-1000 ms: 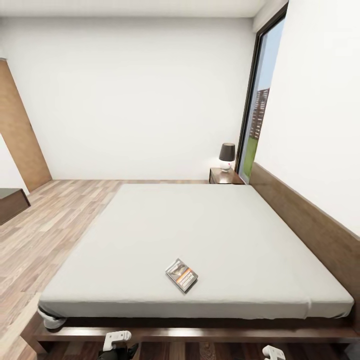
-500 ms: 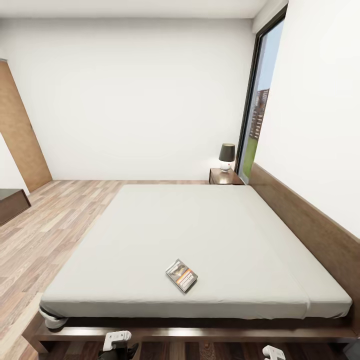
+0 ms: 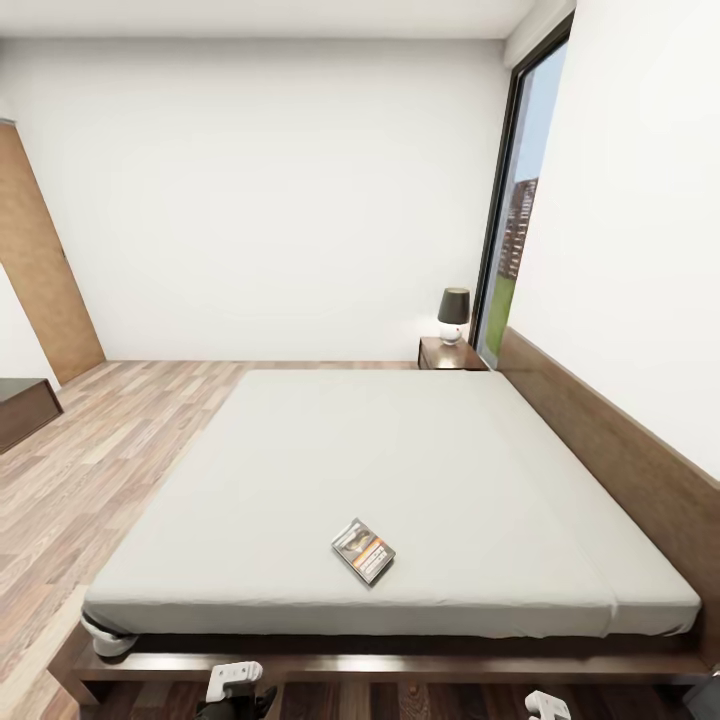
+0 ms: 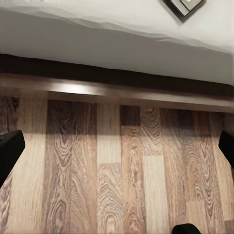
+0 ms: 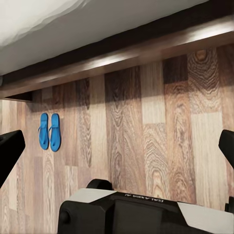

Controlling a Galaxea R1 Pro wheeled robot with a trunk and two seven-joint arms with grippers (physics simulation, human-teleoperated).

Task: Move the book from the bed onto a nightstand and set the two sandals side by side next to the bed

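The book (image 3: 363, 550) is seen lying flat on the grey mattress of the bed (image 3: 400, 450), by the near long side and roughly midway along it. Its long axis is set diagonally to the mattress edges, running from the near right toward the far left in the head view. A grey photo cover crossed by an orange band is shown; the lettering is too small to be read. One corner of the book (image 4: 184, 7) is also caught in the left wrist view, above the bed's dark wooden frame (image 4: 117, 92).

The two sandals (image 5: 49, 131) are seen in the right wrist view as bright-blue, sole-shaped forms lying flat on the wood-plank floor (image 5: 156, 126). They are laid side by side, parallel, touching or nearly so, with long axes roughly square to the nearby frame rail.

A nightstand (image 3: 450, 353) bearing a dark-shaded lamp (image 3: 453, 313) is shown at the far corner of the bed, beside the window (image 3: 520, 200).

The left gripper (image 4: 117, 146) and right gripper (image 5: 117, 146) are each shown spread wide, nothing held, above bare floor.
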